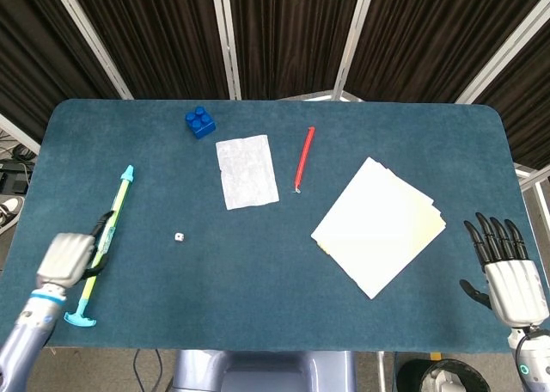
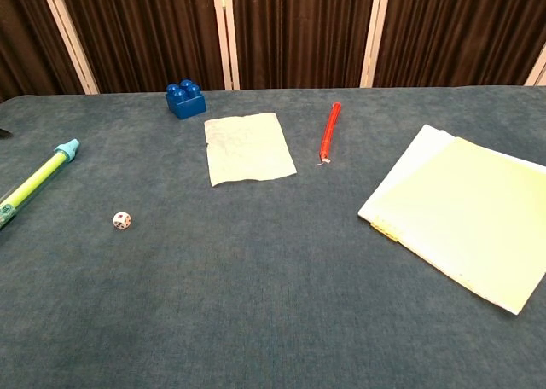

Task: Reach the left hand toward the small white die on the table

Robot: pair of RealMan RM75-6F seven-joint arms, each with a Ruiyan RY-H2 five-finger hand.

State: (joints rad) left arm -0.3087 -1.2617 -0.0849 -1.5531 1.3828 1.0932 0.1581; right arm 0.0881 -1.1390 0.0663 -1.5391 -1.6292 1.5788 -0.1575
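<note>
Head view. The small white die (image 1: pixel 179 236) lay alone on the blue table (image 1: pixel 258 315); it serves as landmark. The left hand (image 1: pixel 70 256) sat well to the left of the die, over the lower half of a long teal-and-yellow stick (image 1: pixel 103 248), apart from the die. Only the back of that hand showed, with dark fingers (image 1: pixel 105 223) pointing up along the stick; whether they were released or clenched, or touching the stick, could not be told. The right hand (image 1: pixel 507 276) was far right of the die, near the table's right edge, fingers spread and grasping nothing. Beyond the die: a white paper sheet (image 1: pixel 247 172), a blue toy brick (image 1: pixel 199 121) farther back, and a red pen (image 1: pixel 304 158) to the back right. A stack of pale sheets (image 1: pixel 378 225) lay well right of the die.

Chest view. Only a dark fingertip of the left hand appeared here, at the left edge. The die (image 2: pixel 122 221) showed coloured pips on its faces, detail lost from above. Only the stick's upper end (image 2: pixel 35 182) entered the frame, left of the die. Paper sheet (image 2: pixel 247 148), brick (image 2: pixel 185 100), pen (image 2: pixel 329 131) and stack (image 2: pixel 461 214) kept the same arrangement around the die.
</note>
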